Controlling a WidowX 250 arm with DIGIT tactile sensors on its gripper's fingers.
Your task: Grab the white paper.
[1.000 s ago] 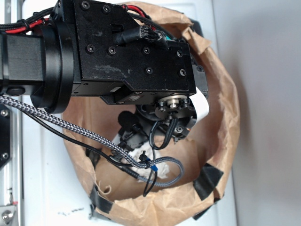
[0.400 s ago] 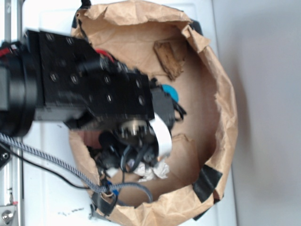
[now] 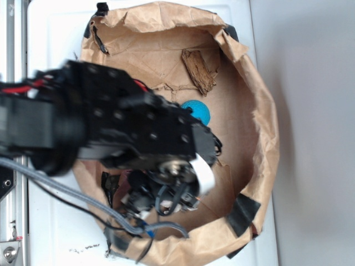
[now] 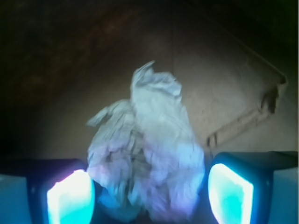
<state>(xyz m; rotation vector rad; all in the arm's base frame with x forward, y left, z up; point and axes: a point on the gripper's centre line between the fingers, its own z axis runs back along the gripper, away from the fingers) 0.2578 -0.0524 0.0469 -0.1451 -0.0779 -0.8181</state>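
Now the hand (image 4: 149,193) is down over the paper (image 4: 147,158), its two fingers (image 4: 70,196) spread wide on either side of the wad and not yet pressing it; nothing is held. This looks like the closing step of the grab: the next move likely calls for squeezing the fingers together on the wad, then lifting straight up. The paper is crumpled, off-white, wrinkled and irregular, rising to a peak, and should crush easily. It lies on the floor of the bag (image 3: 260,138), near its lower rim, hidden under the arm in the exterior view. Farther off, a blue ball (image 3: 198,111) sits mid-bag and a brown scrap (image 3: 198,71) lies toward the far rim.
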